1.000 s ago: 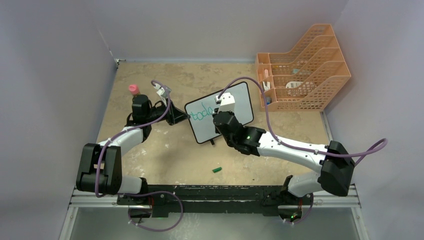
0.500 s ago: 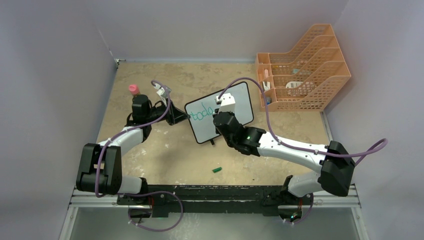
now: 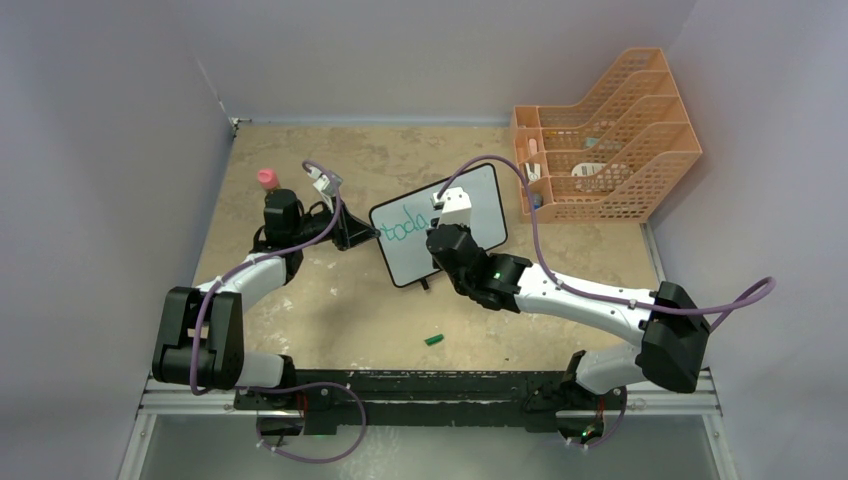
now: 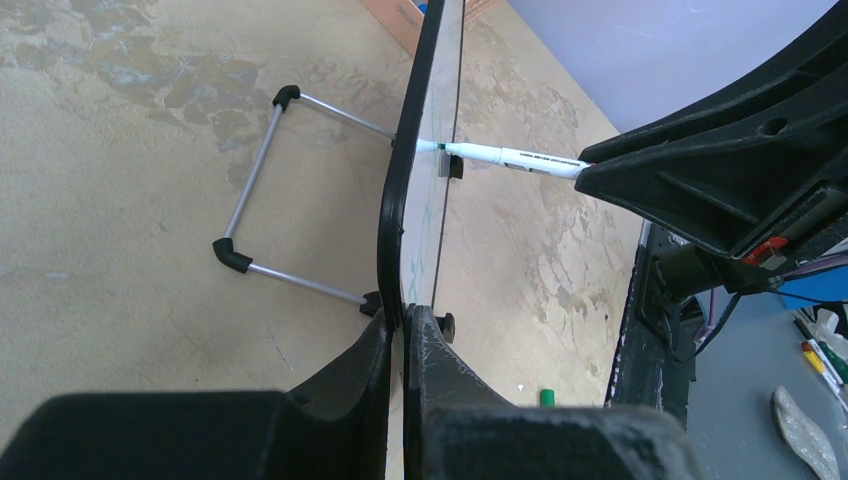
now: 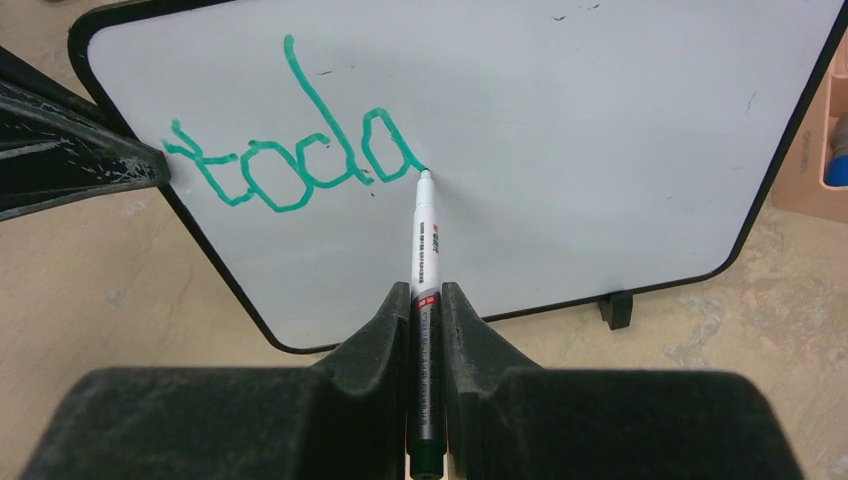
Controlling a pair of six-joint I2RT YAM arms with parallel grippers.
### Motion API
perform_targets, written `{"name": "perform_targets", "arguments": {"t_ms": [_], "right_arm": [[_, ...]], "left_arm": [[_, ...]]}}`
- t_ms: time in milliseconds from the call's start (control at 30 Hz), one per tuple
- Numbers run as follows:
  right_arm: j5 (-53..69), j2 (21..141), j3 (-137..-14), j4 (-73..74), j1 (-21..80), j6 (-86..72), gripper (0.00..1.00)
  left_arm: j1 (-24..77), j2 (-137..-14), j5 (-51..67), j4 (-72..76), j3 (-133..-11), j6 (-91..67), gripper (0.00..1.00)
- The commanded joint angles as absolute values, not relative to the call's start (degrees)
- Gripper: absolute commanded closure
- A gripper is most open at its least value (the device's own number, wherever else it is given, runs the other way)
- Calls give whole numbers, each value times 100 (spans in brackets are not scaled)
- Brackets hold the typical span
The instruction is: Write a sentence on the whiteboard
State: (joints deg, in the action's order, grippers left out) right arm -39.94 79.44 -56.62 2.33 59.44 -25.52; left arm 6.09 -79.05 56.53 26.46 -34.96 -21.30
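Observation:
The whiteboard (image 3: pixel 480 205) stands tilted in the table's middle with green letters "toda" on it; it also shows in the right wrist view (image 5: pixel 600 130) and edge-on in the left wrist view (image 4: pixel 405 180). My left gripper (image 3: pixel 365 235) (image 4: pixel 403 325) is shut on the board's left edge. My right gripper (image 3: pixel 437 222) (image 5: pixel 425 300) is shut on a white marker (image 5: pixel 422 240), whose green tip touches the board at the end of the last letter. The marker also shows in the left wrist view (image 4: pixel 500 155), its tip on the board.
An orange mesh file rack (image 3: pixel 610 135) with small items stands at the back right. A pink-capped bottle (image 3: pixel 268 180) stands behind the left arm. A green marker cap (image 3: pixel 434 339) lies near the front edge. Walls close in the left, back and right.
The right gripper has shifted very slightly along the board with the marker. The left arm and the board have not moved.

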Motion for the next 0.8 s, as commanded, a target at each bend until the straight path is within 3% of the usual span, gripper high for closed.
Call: {"name": "perform_targets", "arguments": {"t_ms": [0, 767], "right_arm": [[-4261, 7796, -5609, 290, 5896, -2647, 100], [-4157, 7589, -5730, 248, 5889, -2505, 100]], "left_arm": [[650, -7734, 5712, 2699, -3651, -1846, 100], [650, -7743, 5719, 2691, -3662, -1846, 100]]}}
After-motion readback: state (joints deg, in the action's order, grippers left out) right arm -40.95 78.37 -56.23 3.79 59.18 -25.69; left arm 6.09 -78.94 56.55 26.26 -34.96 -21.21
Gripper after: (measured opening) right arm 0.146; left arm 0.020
